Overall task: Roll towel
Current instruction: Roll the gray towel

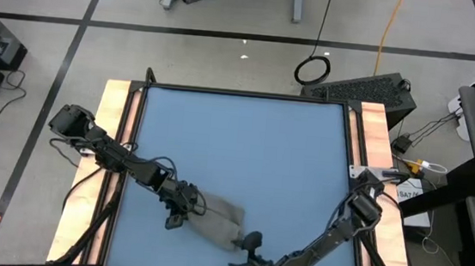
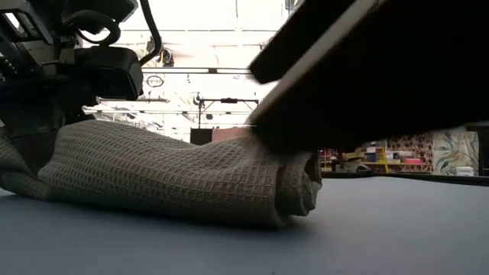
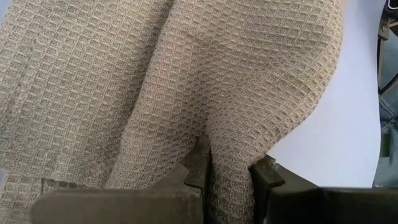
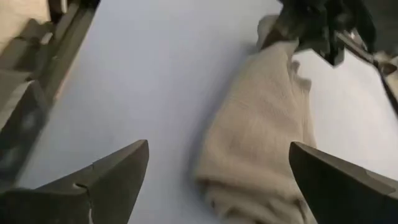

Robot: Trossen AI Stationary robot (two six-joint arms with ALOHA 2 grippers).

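The towel [image 1: 219,224] is a grey-beige waffle-weave cloth, rolled into a thick bundle that lies on the blue table [image 1: 244,151] near its near edge. My left gripper [image 3: 231,182] is shut on the roll's left end. My right gripper [image 4: 217,186] stands open just beyond the roll's right end [image 4: 249,180]. Its fingers are spread wide to either side and clear of the cloth. In the low view the roll [image 2: 176,172] shows its coiled right end [image 2: 302,183] under the blurred dark right gripper [image 2: 367,76]. My left gripper pinches a raised fold of the towel [image 3: 231,163] at the roll's left end between its two fingers [image 3: 198,167]. The fingers slant down from the table's left side. The roll lies slack on the table, not lifted.
Wooden rails [image 1: 114,139] run along the table's left and right sides. Bare blue tabletop stretches toward the far edge behind the towel. Cables and equipment lie on the floor beyond the table, and a keyboard on a desk to the right.
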